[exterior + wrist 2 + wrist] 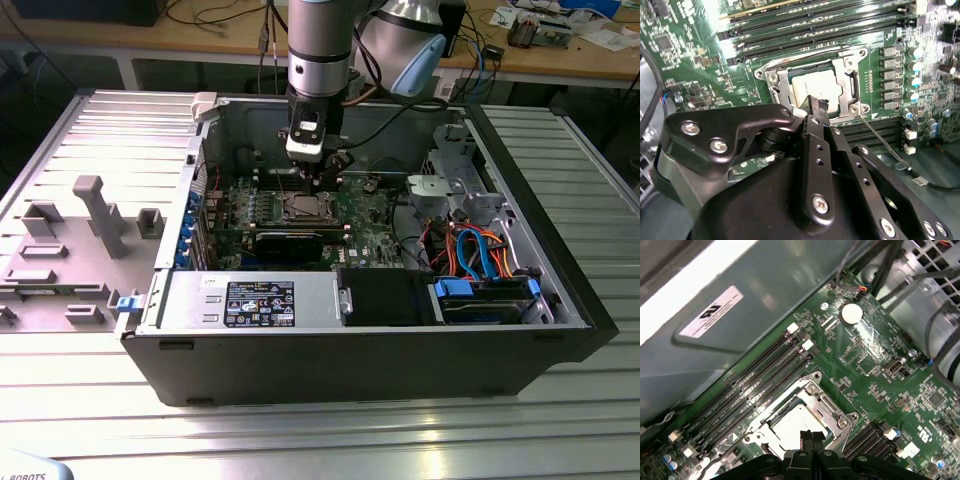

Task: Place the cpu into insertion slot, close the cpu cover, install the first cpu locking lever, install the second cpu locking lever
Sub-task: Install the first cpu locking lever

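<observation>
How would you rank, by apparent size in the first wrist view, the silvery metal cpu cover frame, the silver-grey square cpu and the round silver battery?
1. silvery metal cpu cover frame
2. silver-grey square cpu, within its window
3. round silver battery

My arm and pincer: grey metal above, matt black below.

In the exterior view my silver-grey cylindrical arm (318,40) has a smooth brushed tube with a darker band low on it. To the exterior view's right of it bulges my rounded grey joint with a pale blue cap (418,58). A small white box-shaped block (304,138) sits on my black wrist. In the second wrist view my black metal gripper (818,106) is built of flat link bars with rounded ends, pinned with silver-headed screws (690,128), and its middle bar carries a row of small holes. In the first wrist view my narrow, square-ended fingertips (806,437) are plain matt black.
</observation>
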You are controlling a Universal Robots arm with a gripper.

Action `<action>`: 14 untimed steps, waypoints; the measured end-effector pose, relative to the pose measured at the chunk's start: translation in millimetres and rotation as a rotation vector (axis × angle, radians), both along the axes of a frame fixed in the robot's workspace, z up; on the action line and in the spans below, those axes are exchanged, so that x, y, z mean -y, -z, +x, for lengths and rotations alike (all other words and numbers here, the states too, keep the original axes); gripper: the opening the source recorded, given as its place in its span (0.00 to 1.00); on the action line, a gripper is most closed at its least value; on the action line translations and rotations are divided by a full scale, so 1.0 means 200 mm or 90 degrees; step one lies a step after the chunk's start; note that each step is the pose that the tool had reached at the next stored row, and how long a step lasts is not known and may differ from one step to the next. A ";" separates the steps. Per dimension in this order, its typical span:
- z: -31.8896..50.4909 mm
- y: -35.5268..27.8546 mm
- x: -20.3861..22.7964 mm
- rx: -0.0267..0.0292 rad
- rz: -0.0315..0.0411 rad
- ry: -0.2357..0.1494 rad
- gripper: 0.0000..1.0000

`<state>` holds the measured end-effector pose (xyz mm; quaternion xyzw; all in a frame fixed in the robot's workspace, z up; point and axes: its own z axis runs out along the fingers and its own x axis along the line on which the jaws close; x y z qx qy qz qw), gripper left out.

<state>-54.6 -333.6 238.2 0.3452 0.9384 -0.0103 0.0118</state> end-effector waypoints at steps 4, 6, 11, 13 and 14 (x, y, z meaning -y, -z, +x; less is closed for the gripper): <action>-0.001 -0.004 0.000 -0.0002 -0.0004 -0.002 0.11; 0.000 -0.015 0.000 0.0000 0.0000 -0.002 0.11; 0.000 -0.090 0.000 0.0000 -0.0001 -0.003 0.11; 0.000 -0.112 0.000 0.0000 -0.0001 -0.004 0.11; 0.000 -0.124 0.000 0.0000 -0.0002 -0.007 0.11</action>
